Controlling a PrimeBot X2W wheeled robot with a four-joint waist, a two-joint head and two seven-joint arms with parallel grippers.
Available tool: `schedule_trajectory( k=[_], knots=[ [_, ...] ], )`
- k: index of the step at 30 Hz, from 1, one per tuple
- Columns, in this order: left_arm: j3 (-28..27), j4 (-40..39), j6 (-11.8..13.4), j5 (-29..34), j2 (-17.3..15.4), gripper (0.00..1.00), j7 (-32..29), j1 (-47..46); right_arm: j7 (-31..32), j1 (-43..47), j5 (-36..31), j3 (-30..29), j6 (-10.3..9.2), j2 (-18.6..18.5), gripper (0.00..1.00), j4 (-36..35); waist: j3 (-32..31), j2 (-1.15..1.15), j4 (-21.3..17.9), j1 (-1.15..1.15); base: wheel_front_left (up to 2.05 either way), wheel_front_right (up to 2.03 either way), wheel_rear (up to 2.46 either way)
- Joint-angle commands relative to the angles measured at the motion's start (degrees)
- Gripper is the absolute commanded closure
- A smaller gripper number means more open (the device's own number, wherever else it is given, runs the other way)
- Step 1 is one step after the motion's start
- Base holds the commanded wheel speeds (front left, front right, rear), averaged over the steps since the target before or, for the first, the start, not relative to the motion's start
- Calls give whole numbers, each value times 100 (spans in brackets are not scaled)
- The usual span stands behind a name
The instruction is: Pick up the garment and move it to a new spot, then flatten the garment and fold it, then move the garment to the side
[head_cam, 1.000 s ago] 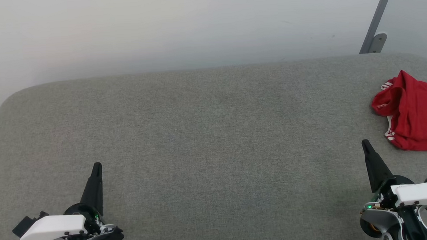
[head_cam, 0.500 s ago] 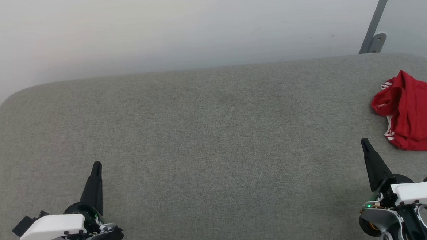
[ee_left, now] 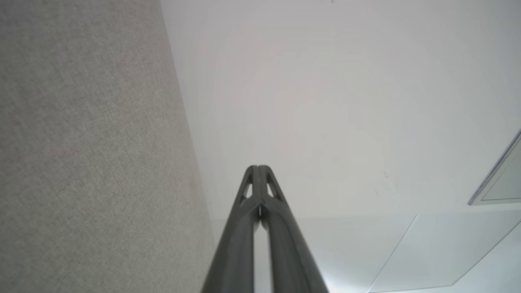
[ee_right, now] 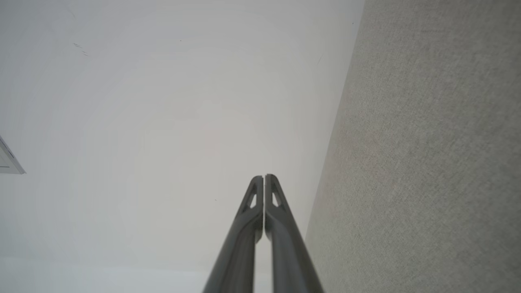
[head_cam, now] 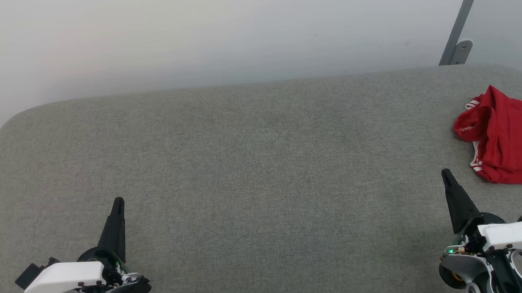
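Note:
The garment (head_cam: pixel 508 140), red with a bit of red-and-white striped trim, lies folded at the right edge of the grey fabric table (head_cam: pixel 253 164), partly cut off by the picture's edge. My right gripper (head_cam: pixel 445 174) is shut and empty at the lower right, a short way below and left of the garment, not touching it. At the lower left my left gripper (head_cam: pixel 118 202) is shut and empty, far from the garment. In the wrist views both the left gripper (ee_left: pixel 257 167) and the right gripper (ee_right: pixel 263 177) show their fingers pressed together, pointing along the table toward the wall.
A pale wall (head_cam: pixel 192 34) rises behind the table's rounded far edge. A grey metal bracket (head_cam: pixel 461 42) leans at the upper right. The wide grey table surface stretches between the two grippers.
The right gripper has not moved. The garment and the left gripper are unmoved.

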State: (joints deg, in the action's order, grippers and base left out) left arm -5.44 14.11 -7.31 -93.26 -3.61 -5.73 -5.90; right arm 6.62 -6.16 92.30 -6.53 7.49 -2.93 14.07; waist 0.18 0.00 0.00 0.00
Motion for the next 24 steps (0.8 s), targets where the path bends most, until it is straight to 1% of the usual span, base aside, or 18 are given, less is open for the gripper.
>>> schedule_trajectory(
  k=[1, 24],
  knots=[
    [-16, 1, -32, 7, 4, 100, -21, -67, 7, -28, 18, -4, 0, 8, 100, 4, 0, 0, 0, 0, 0, 0, 0],
    [-45, 1, -32, 36, 25, 100, -36, -71, 9, -29, 15, -4, 0, 9, 100, 4, 0, 0, 0, 0, 0, 0, 0]
  ],
)
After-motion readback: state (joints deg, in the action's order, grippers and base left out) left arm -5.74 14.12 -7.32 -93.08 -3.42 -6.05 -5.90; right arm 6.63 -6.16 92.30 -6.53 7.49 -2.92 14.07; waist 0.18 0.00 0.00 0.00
